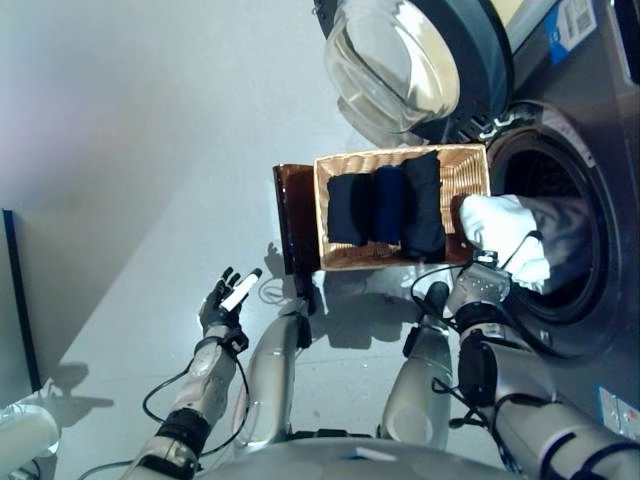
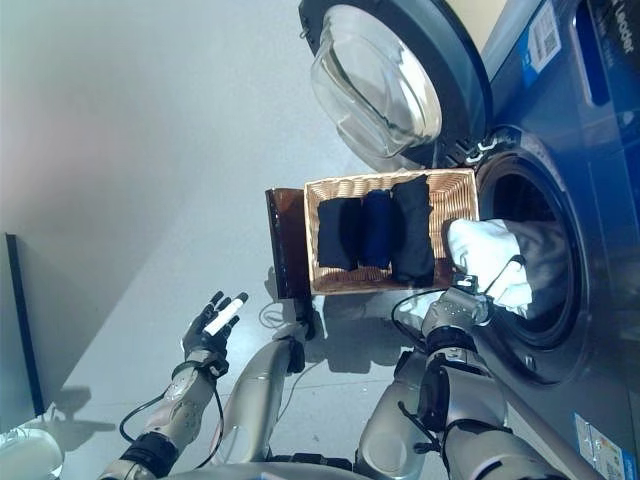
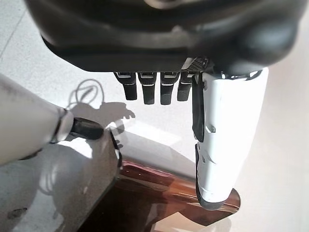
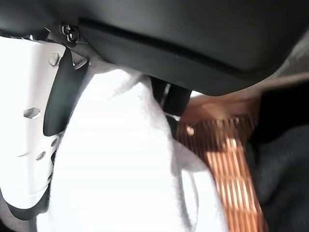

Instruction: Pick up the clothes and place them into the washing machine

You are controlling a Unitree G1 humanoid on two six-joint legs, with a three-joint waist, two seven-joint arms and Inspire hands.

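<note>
A wicker basket (image 1: pixel 468 168) on a dark wooden stool (image 1: pixel 294 215) holds three folded dark garments (image 1: pixel 385 205). A white garment (image 1: pixel 505 235) hangs at the rim of the washing machine drum (image 1: pixel 560 215), half inside the opening. My right hand (image 1: pixel 482 282) sits just below that cloth, and the right wrist view shows the white garment (image 4: pixel 125 169) wrapped between thumb and fingers. My left hand (image 1: pixel 224 298) hovers over the floor to the left of the stool, fingers straight and holding nothing.
The washer's round glass door (image 1: pixel 395 60) stands swung open above the basket. The washing machine front (image 1: pixel 600 330) fills the right side. Grey floor (image 1: pixel 130 150) spreads to the left, with a dark upright edge (image 1: pixel 18 290) at the far left.
</note>
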